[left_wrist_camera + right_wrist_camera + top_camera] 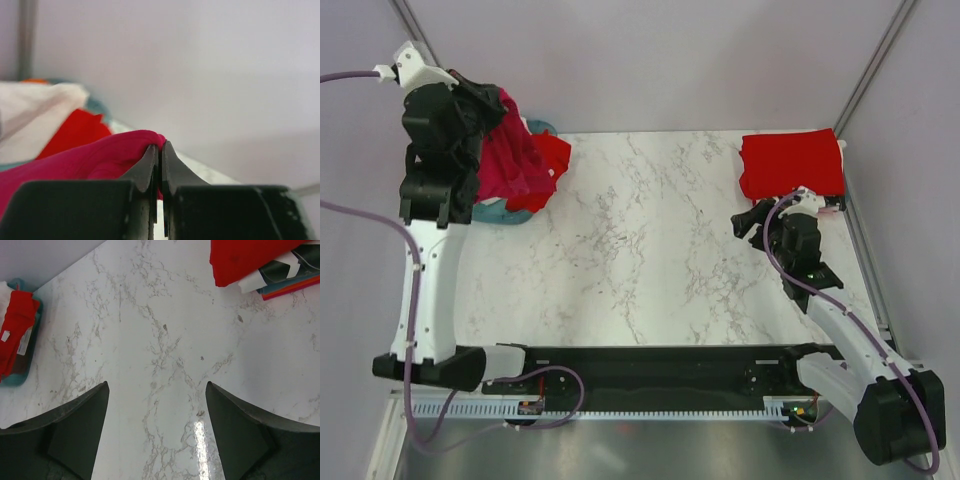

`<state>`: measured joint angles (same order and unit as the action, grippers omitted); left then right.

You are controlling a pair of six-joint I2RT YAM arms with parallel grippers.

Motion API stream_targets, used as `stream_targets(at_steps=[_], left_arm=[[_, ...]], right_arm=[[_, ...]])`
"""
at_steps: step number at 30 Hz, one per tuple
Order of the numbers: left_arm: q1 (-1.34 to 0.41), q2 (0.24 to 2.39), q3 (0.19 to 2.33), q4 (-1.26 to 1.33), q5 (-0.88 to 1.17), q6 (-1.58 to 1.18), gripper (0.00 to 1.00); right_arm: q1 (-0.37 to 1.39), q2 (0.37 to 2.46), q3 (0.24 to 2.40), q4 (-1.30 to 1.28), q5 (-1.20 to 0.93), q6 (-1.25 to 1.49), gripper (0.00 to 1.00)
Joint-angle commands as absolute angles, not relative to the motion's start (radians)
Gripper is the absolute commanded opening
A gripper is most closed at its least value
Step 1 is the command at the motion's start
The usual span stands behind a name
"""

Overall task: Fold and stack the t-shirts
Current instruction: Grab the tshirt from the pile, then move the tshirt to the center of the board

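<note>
My left gripper (492, 100) is raised over the table's far left corner, shut on a fold of the crimson-magenta t-shirt (508, 160), which hangs down from it. In the left wrist view the jaws (160, 147) pinch that magenta cloth (100, 160); a bright red t-shirt (75, 131) and a white one (35, 115) lie behind it. A folded red t-shirt (790, 165) tops a stack at the far right. My right gripper (752, 222) hovers open just in front of that stack, over bare marble (157, 385). Its wrist view shows the red top (245, 260) and coloured layers beneath (285, 285).
The round teal basket (500, 212) sits at the far left under the hanging shirt, with a bright red shirt (548, 165) spilling over its rim. The right wrist view shows the basket (20, 377) too. Grey walls close in the table at the back and sides.
</note>
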<state>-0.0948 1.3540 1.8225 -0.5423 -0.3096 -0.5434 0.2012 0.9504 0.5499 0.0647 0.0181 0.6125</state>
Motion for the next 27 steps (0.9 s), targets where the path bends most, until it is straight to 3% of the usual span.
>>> stream_targets(at_steps=[1, 8, 12, 15, 21, 25, 27], left_arm=[[-0.202, 1.264, 1.861, -0.424, -0.147, -0.590, 0.02], [-0.593, 1.360, 1.931, -0.226, -0.056, -0.643, 0.02], [-0.647, 1.491, 2.077, -0.222, 0.057, -0.690, 0.02], [-0.641, 1.474, 2.066, -0.247, -0.011, -0.684, 0.02], [-0.600, 1.209, 1.686, -0.250, -0.233, -0.693, 0.02], [-0.571, 1.028, 1.264, -0.253, -0.350, -0.759, 0.02], [-0.557, 0.923, 1.058, -0.268, -0.390, -0.810, 0.02]], right_arm=[[0.204, 0.936, 0.601, 0.060, 0.002, 0.601, 0.87], [0.204, 0.910, 0.632, 0.034, 0.021, 0.598, 0.88], [0.206, 0.894, 0.652, 0.011, 0.038, 0.595, 0.88], [0.206, 0.881, 0.667, 0.003, 0.038, 0.583, 0.89], [0.204, 0.857, 0.660, -0.038, 0.025, 0.565, 0.89], [0.204, 0.911, 0.637, -0.058, 0.024, 0.621, 0.98], [0.204, 0.945, 0.623, -0.061, 0.009, 0.646, 0.93]])
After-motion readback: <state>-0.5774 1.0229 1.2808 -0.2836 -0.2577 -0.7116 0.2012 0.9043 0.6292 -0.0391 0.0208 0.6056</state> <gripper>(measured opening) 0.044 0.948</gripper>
